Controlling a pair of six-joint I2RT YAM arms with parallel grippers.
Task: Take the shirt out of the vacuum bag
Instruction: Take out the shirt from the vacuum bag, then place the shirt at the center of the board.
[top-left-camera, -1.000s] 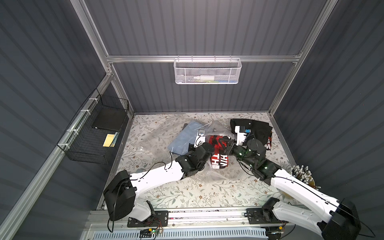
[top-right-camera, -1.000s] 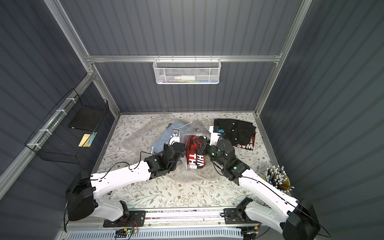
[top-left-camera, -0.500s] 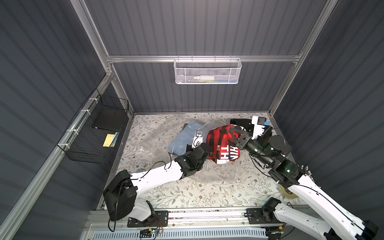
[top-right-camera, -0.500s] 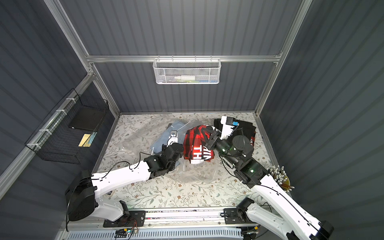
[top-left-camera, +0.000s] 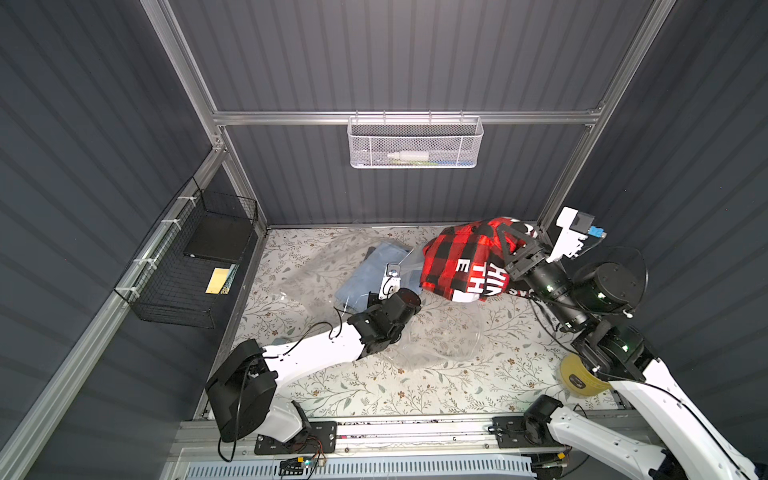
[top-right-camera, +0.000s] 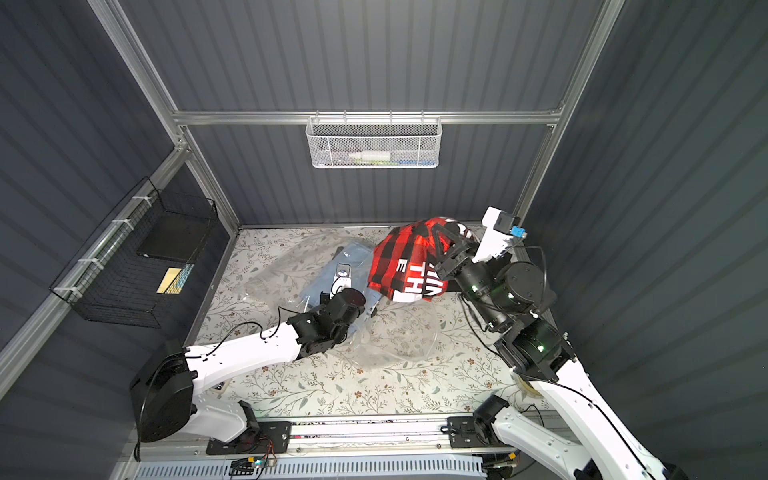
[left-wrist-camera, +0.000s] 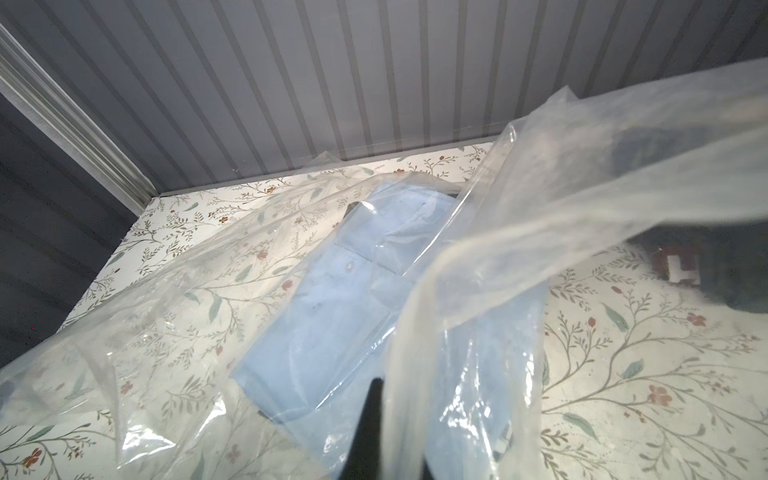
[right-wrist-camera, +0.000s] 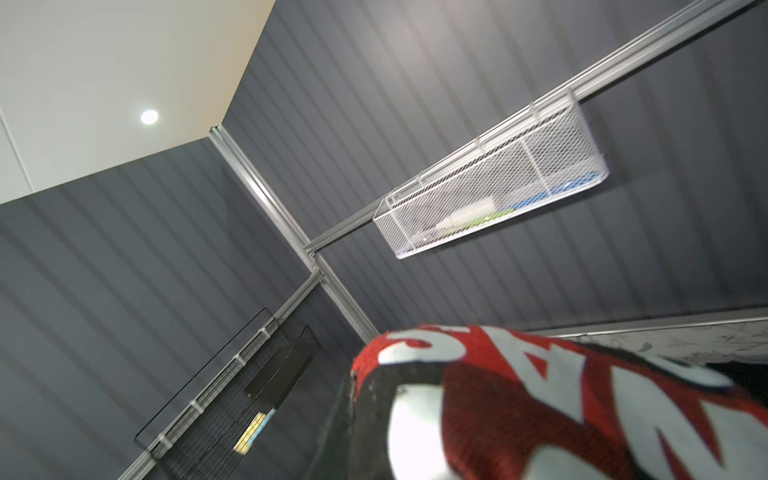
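"Where is the shirt?"

"The plaid shirt (top-left-camera: 461, 257), red and black with white lettering on its lower half, hangs bunched above the back right part of the table (top-left-camera: 374, 386). It is in open air, outside the plastic. I cannot tell whether its lower edge touches the floral cover."

"What holds it?"

"The right gripper (top-left-camera: 513, 243). Its fingers are pressed together in the upper folds, and cloth drapes over them. In the right wrist view the fabric fills the lower corner, too close to show the fingertips."

"And the vacuum bag?"

"The vacuum bag (top-left-camera: 440, 340) lies crumpled on the table, in front of the shirt and toward the left wall. Its film comes just beside the shirt's left edge. A folded blue garment (top-left-camera: 365, 274) lies inside, seen through the plastic."

"The other arm?"

"The left gripper (left-wrist-camera: 376, 419) sits low over the bag, next to the blue garment. It is closed on a fold of film — in the left wrist view a strip of plastic runs up from beside its dark finger."

"Surroundings?"

"A white mesh basket (top-left-camera: 413, 141) hangs on the back wall and a black wire basket (top-left-camera: 195, 266) on the left wall. A yellow pot (top-left-camera: 582, 378) sits at the front right — partly behind the right arm."
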